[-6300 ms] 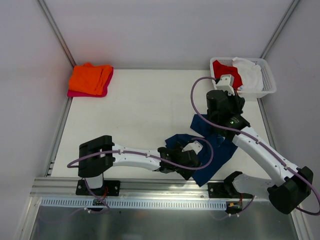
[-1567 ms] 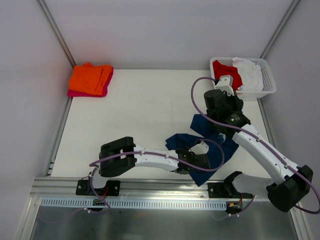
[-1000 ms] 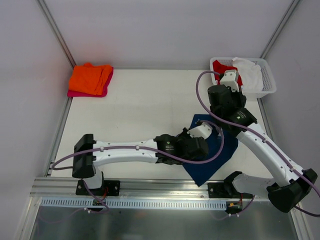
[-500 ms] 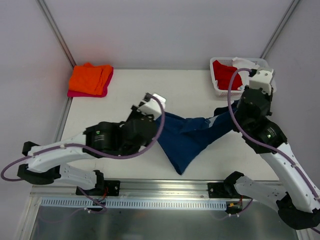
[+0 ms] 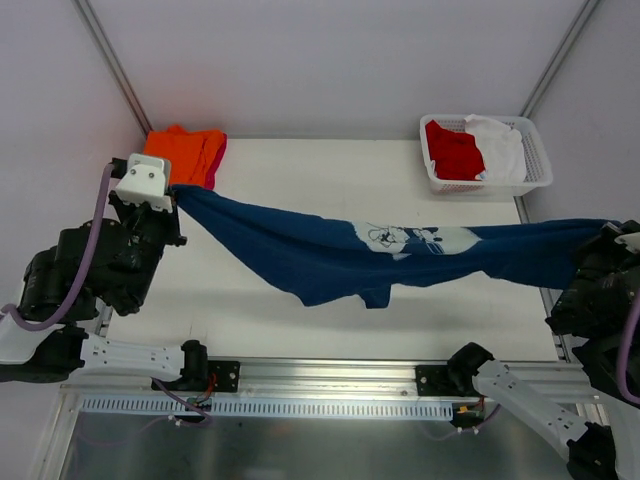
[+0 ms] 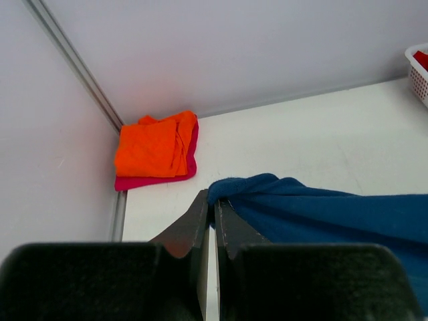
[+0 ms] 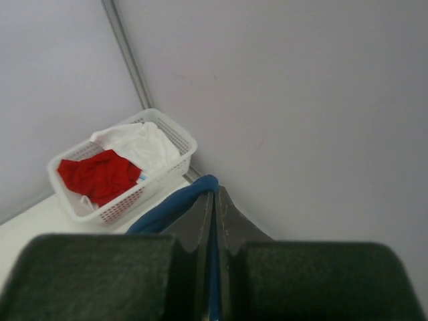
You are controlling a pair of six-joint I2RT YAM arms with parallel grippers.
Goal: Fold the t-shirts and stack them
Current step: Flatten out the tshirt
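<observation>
Navy shirt (image 5: 400, 250), heaped at lower centre of tabletop (image 5: 300, 175) a second ago, now hangs stretched across mid-frame. Left claw (image 6: 212, 202) pinches left corner, right claw (image 7: 214, 195) clamps right end. Likely next: lay flat, fold.

You're in a robot lab booth: plain wall panels (image 6: 267, 47) and metal posts (image 6: 73, 67) close in the white table (image 6: 321, 154) beyond your left pincer (image 6: 212, 204).
</observation>
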